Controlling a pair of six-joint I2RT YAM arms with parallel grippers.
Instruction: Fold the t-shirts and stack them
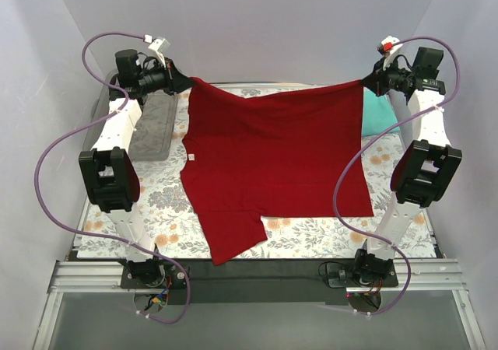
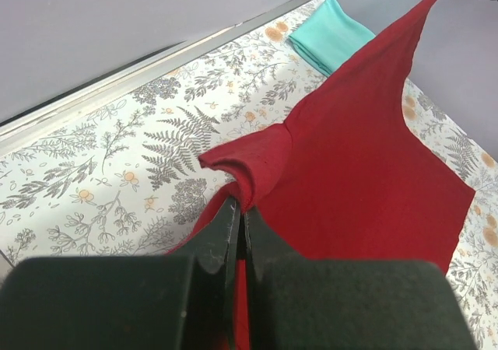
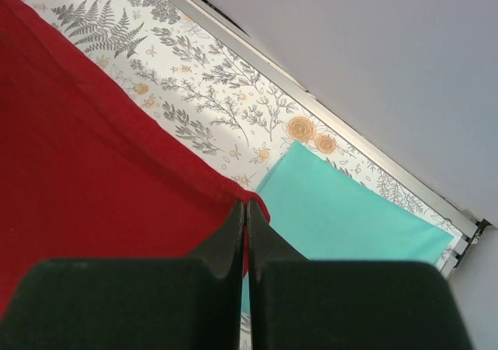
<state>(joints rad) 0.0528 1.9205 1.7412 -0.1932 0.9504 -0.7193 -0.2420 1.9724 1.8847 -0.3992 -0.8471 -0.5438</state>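
Note:
The dark red t-shirt (image 1: 276, 155) hangs stretched between both arms above the floral table, its lower part and one sleeve (image 1: 233, 241) trailing toward the near edge. My left gripper (image 1: 184, 82) is shut on its far left corner, seen pinched in the left wrist view (image 2: 241, 208). My right gripper (image 1: 367, 80) is shut on the far right corner, seen in the right wrist view (image 3: 246, 204). The teal t-shirt (image 1: 380, 115) lies folded flat at the far right, partly behind the red shirt; it also shows in the right wrist view (image 3: 342, 210) and the left wrist view (image 2: 331, 33).
A grey plastic bin stands at the far left under the left arm. The floral table cover (image 1: 311, 237) ends at a metal rail (image 1: 249, 276) along the near edge. Grey walls close in the back and sides.

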